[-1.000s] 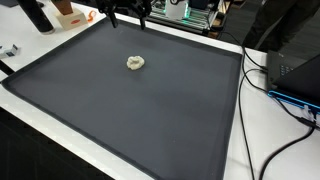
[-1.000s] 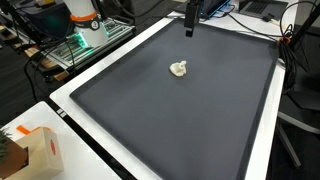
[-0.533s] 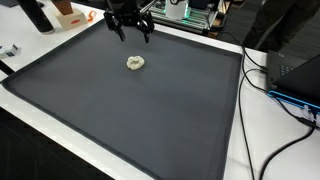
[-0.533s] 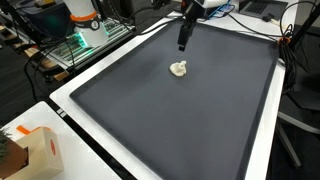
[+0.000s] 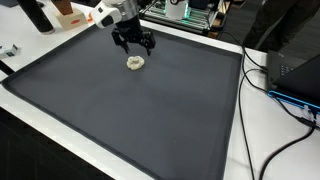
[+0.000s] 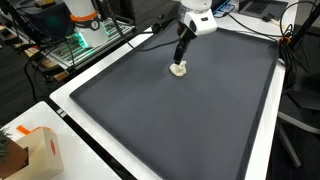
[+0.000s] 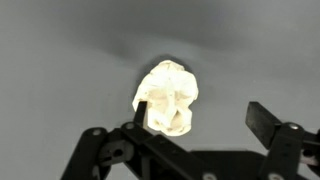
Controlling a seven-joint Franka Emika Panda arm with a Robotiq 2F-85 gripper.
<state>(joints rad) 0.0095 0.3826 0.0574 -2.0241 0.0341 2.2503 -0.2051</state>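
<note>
A small crumpled white lump (image 5: 135,62) lies on the dark grey mat (image 5: 150,110); it also shows in the other exterior view (image 6: 179,70) and in the wrist view (image 7: 168,98). My gripper (image 5: 133,47) hangs just above the lump with its fingers spread, also seen in an exterior view (image 6: 181,58). In the wrist view the gripper (image 7: 200,115) is open; one finger lies beside the lump's left side, the other stands well off to the right. Nothing is held.
The mat has a raised dark border (image 6: 80,110). An orange and white box (image 6: 35,150) stands off the mat. Black cables (image 5: 275,90) and a dark device lie beside the mat's edge. Electronics and clutter (image 5: 190,12) line the far side.
The gripper has come down and forward from the mat's far edge to just over the white lump. The lump has not moved.
</note>
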